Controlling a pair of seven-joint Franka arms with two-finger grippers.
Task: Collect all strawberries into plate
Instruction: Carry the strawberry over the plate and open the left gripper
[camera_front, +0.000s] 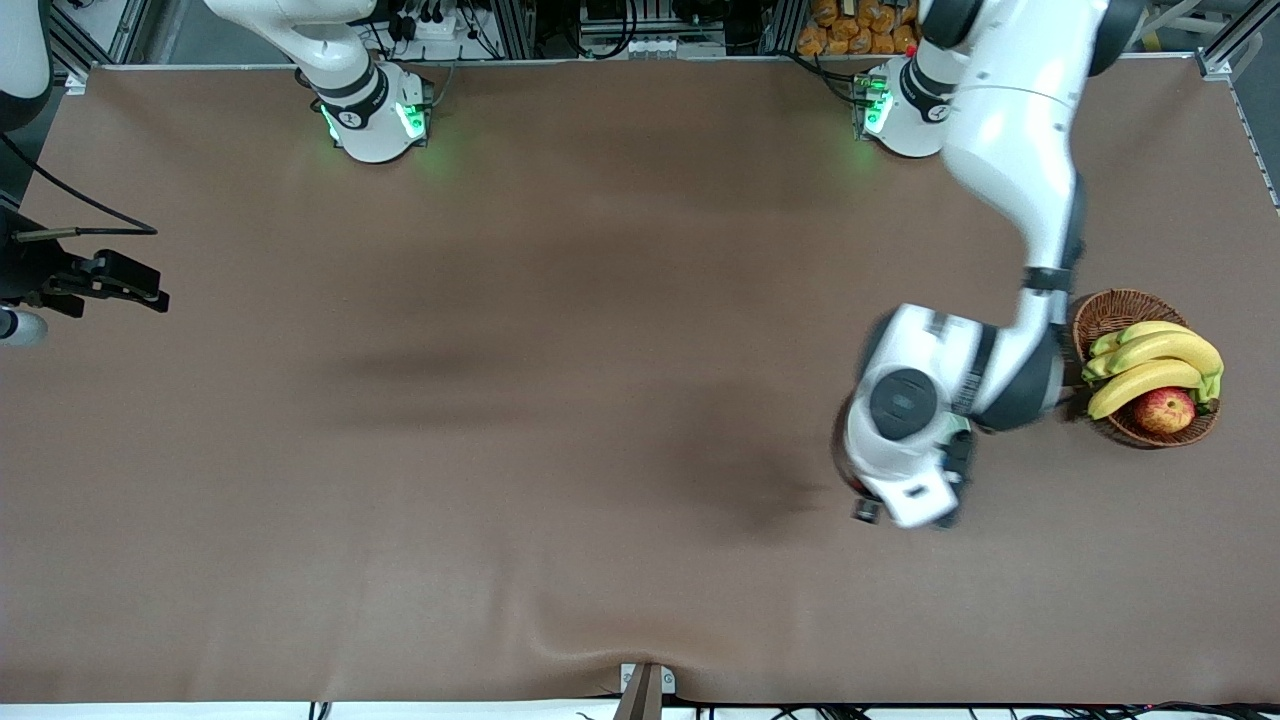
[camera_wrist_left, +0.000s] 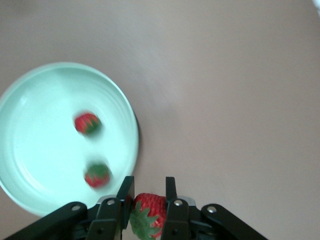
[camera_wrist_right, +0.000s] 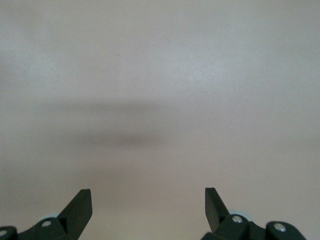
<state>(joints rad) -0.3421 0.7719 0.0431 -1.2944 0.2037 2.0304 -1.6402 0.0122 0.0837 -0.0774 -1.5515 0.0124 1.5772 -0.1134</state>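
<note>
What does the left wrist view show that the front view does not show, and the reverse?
Only the left wrist view shows the plate with two strawberries in it, and the left gripper shut on a third strawberry over the cloth beside the plate. Only the front view shows the basket with bananas and an apple, and the waiting right arm's open right gripper. Both show the brown tablecloth.

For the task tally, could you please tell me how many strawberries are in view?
3. Two strawberries lie in the plate; the third strawberry is clamped in the left tool, over the table just beside the plate's rim. None seems hidden.
</note>
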